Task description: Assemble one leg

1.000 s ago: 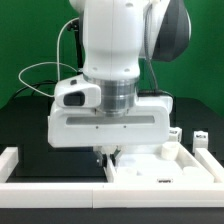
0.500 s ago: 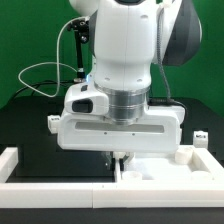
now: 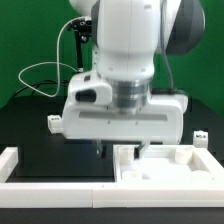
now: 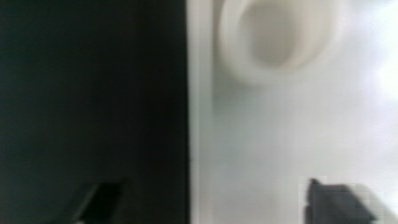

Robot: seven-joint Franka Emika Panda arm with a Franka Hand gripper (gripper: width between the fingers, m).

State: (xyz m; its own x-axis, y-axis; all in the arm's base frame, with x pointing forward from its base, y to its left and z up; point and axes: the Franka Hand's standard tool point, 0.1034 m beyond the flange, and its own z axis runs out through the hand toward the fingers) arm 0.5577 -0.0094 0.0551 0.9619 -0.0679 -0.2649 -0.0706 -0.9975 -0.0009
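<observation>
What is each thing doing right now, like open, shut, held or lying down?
gripper: open, holding nothing, above the panel's edge.
leg: standing upright, not held.
panel: lying flat.
round hole in the panel: empty.

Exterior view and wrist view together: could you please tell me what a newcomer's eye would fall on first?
The bulky white arm fills the middle of the exterior view, its open gripper hanging over the edge of the large white panel at that view's lower right. In the wrist view, the panel's oval recess shows pale beside the dark table. A small leg sits apart at the exterior view's right.
</observation>
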